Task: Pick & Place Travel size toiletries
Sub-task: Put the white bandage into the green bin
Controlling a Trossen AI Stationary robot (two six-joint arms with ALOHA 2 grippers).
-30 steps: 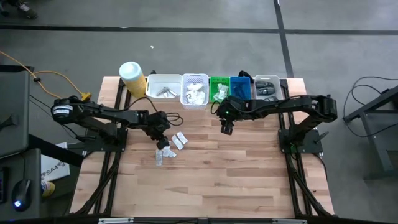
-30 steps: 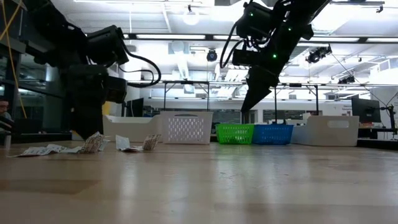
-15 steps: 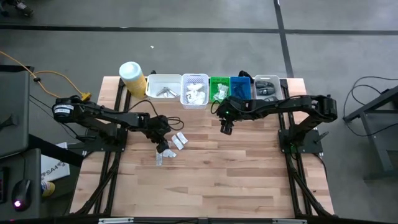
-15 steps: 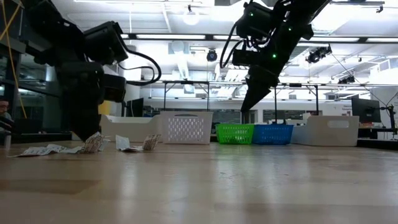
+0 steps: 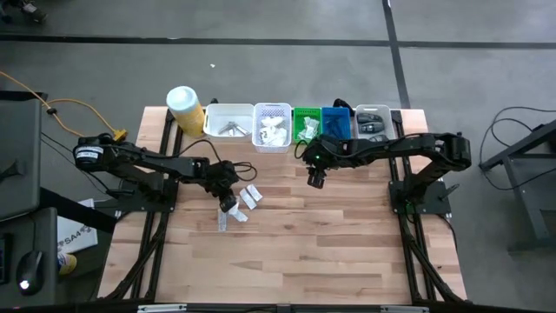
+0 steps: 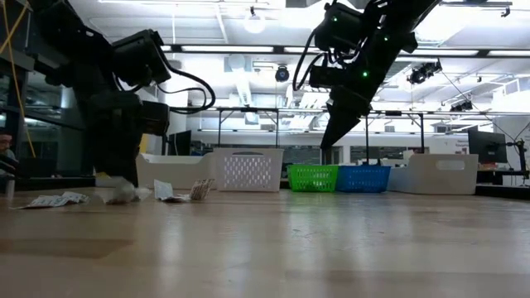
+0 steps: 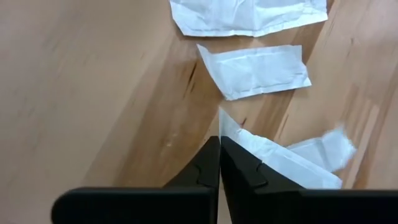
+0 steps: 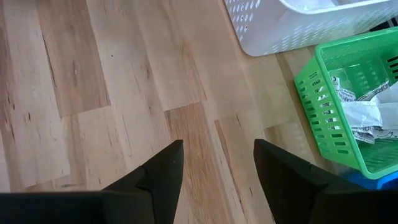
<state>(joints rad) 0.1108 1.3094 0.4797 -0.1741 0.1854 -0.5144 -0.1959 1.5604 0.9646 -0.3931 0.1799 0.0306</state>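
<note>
The left gripper (image 5: pixel 228 204) is down on the wooden table (image 5: pixel 347 252), well in front of the white perforated basket (image 5: pixel 272 127) and toward the yellow canister's (image 5: pixel 185 108) side. Its fingers (image 7: pixel 208 165) are pressed together, and a white sachet (image 7: pixel 273 160) lies right against their tips; whether an edge of it is actually pinched between them is hard to make out, since the packet seems to run beside and under one finger. Two more flat white sachets (image 7: pixel 255 70) lie on the wood just beyond it, apart from the gripper, and a smaller crumpled one (image 7: pixel 326 149) sits beside the first. All of these are on the table, none in the basket.

The right gripper (image 5: pixel 315 179) hangs above the table in front of the green basket (image 8: pixel 351 106), next to the white perforated basket, with its fingers (image 8: pixel 163 169) spread apart and empty.
</note>
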